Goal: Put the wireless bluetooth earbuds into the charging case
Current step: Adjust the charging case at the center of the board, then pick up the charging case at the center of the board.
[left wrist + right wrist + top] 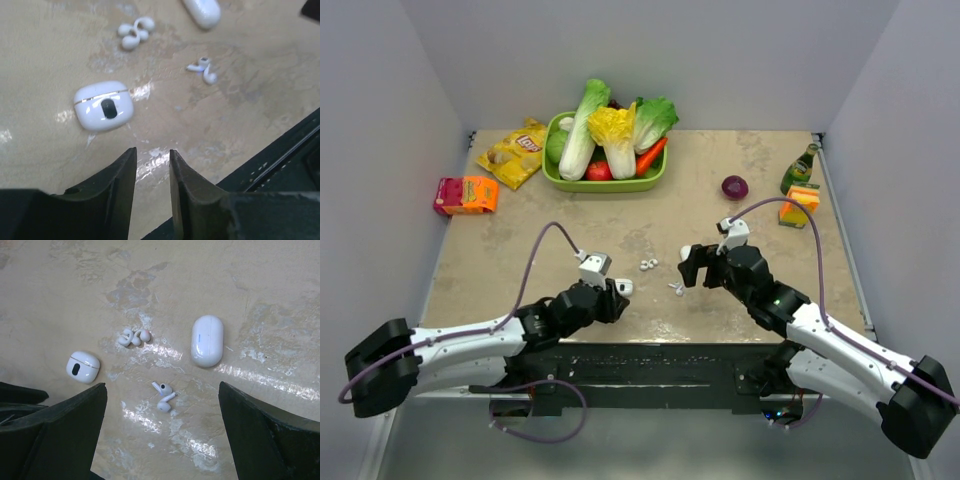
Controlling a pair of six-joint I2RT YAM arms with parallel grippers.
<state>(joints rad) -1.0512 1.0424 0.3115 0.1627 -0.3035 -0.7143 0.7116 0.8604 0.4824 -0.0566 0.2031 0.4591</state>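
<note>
Two white stemmed earbuds (164, 395) (202, 71) (677, 289) lie touching each other on the beige table. The charging case (103, 105) (82, 366) (623, 287), small and white with a dark oval and a lid seam, lies shut to their left. My left gripper (151, 152) (617, 290) sits just short of the case, its jaws a little apart with nothing between them. My right gripper (161, 385) (690, 268) hangs wide open above the earbuds, which show between its fingers.
A second, oblong white case (207, 340) (202, 11) and a pair of clip-shaped white buds (134, 337) (135, 32) (647, 265) lie nearby. Farther back are a green vegetable basket (605, 183), a chips bag (515, 152), a red onion (734, 187) and a bottle (798, 168).
</note>
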